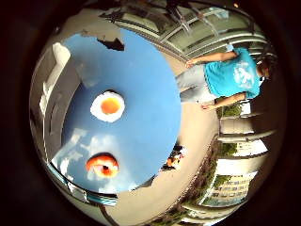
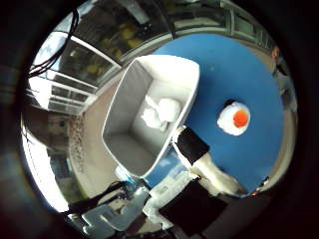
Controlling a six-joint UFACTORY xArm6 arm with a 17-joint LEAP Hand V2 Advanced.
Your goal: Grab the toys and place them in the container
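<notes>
Round blue tabletop [image 1: 141, 80] is carrying everything. Grey rectangular plastic container [image 2: 130, 112] is sitting at its edge, already holding a white lumpy toy [image 2: 162, 112]. White-and-black hand [image 2: 197, 159] is hovering beside the container rim, fingers looking extended and holding nothing. White fried-egg toy with orange yolk [image 1: 108, 106] is lying mid-tabletop, well apart from the hand; red-orange round toy [image 1: 102, 165] is lying beyond it, near the edge. The egg looks nearer, likely next.

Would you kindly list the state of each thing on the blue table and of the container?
White fried-egg toy with orange yolk: flat on the blue round table, yolk up, untouched.
Orange-red round toy: on the table near its edge, untouched.
White rectangular container: upright, open-topped, holding a white toy.
Hand: a finger shows above the table, holding nothing.
</notes>
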